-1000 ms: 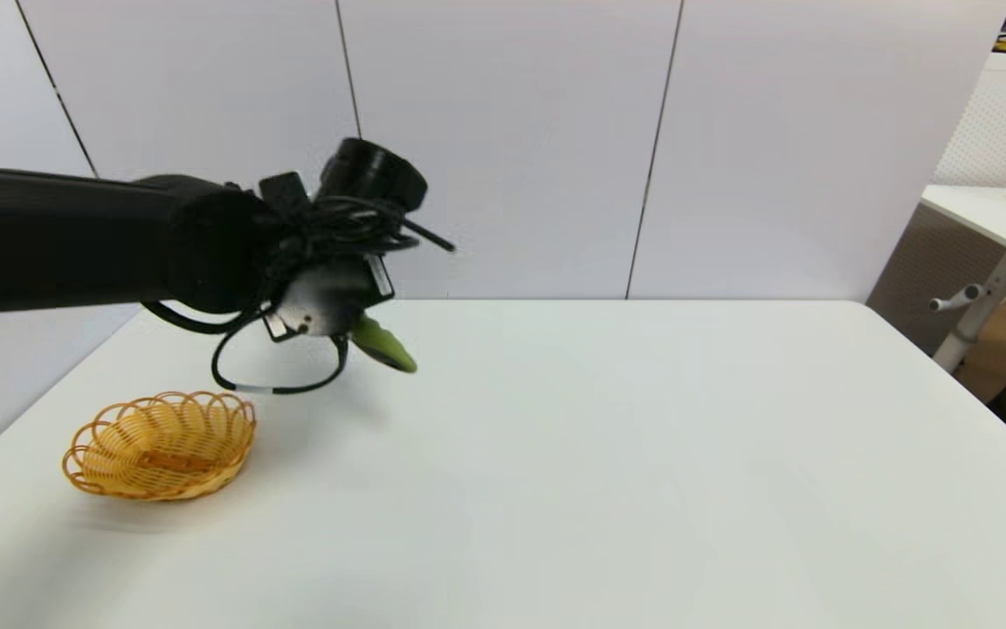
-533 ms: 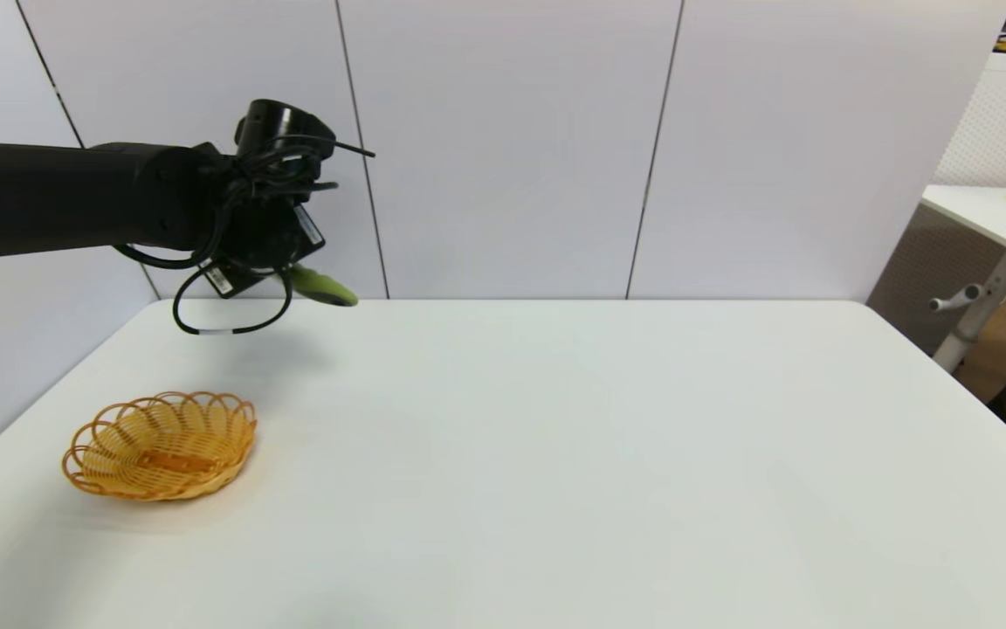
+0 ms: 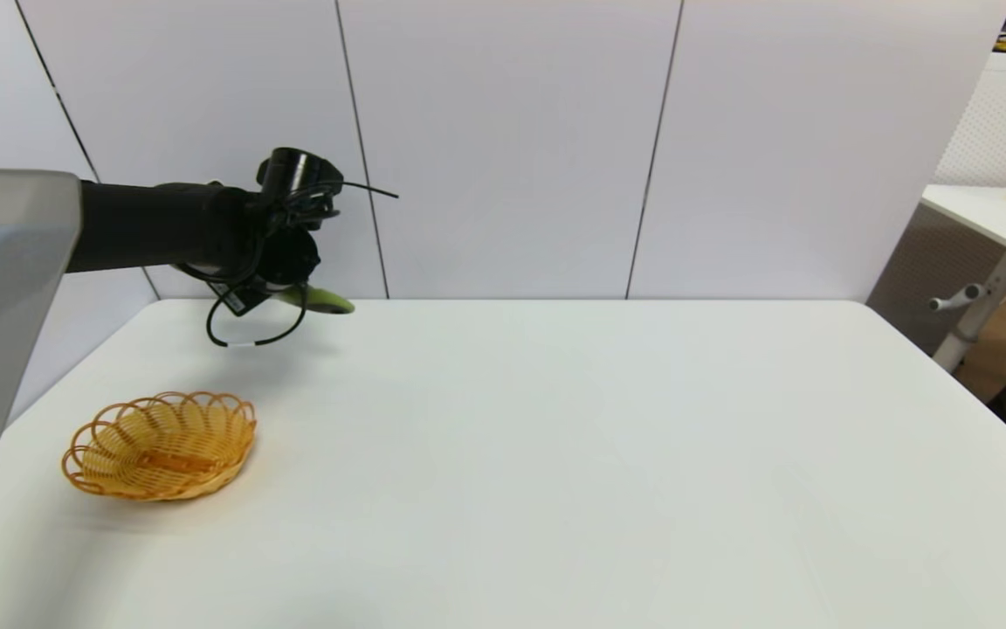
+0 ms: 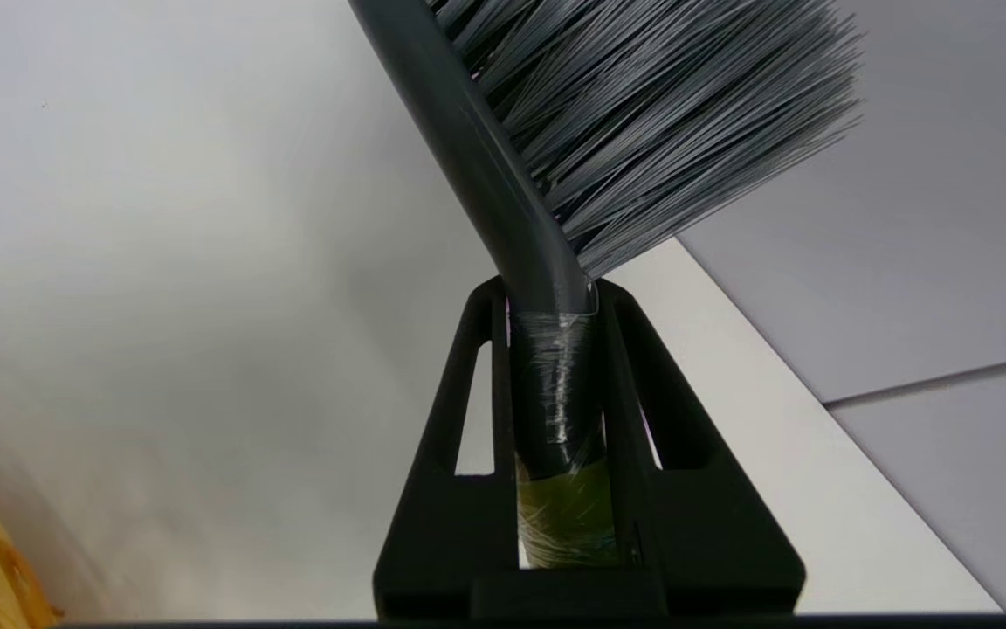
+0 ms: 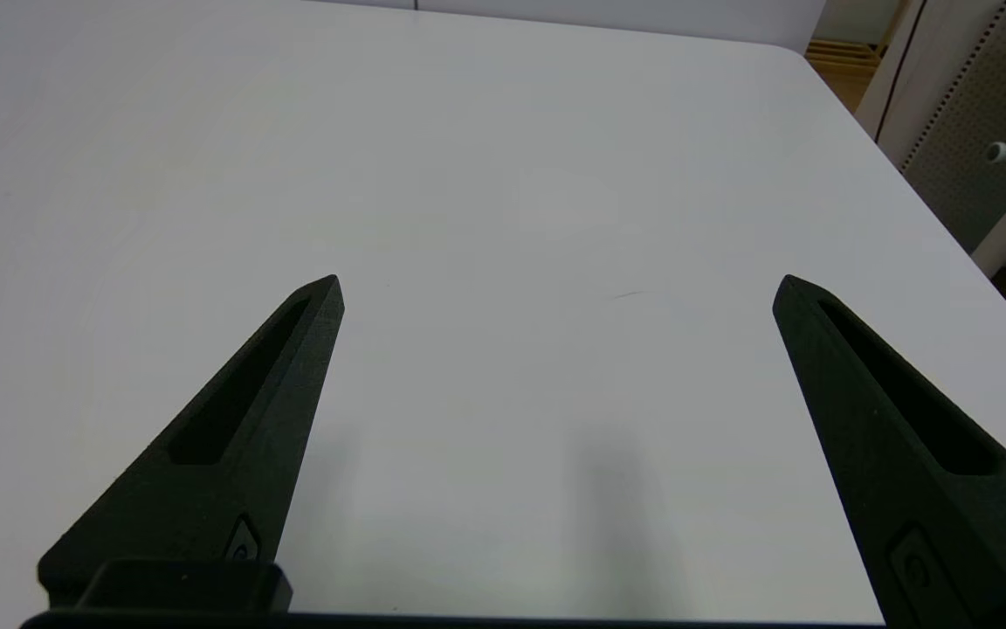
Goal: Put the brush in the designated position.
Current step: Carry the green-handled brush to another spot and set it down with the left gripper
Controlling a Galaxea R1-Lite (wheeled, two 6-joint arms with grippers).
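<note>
Left gripper (image 4: 555,367) jaws clamp the long lime-handled, grey-bristled brush (image 4: 503,201) above the far-left white tabletop (image 3: 555,454), bristles pointing away; right gripper (image 5: 555,288) jaws wide, empty.

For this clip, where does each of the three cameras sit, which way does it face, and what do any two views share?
Head view: on the robot's head, looking forward and down at the table; shows the left arm holding the brush near the far left corner, beyond the basket.
Left wrist view: behind the left gripper, shut on the brush neck; basket rim at the edge.
Right wrist view: behind the open right gripper, over bare table.
Head and left wrist share brush and basket.
</note>
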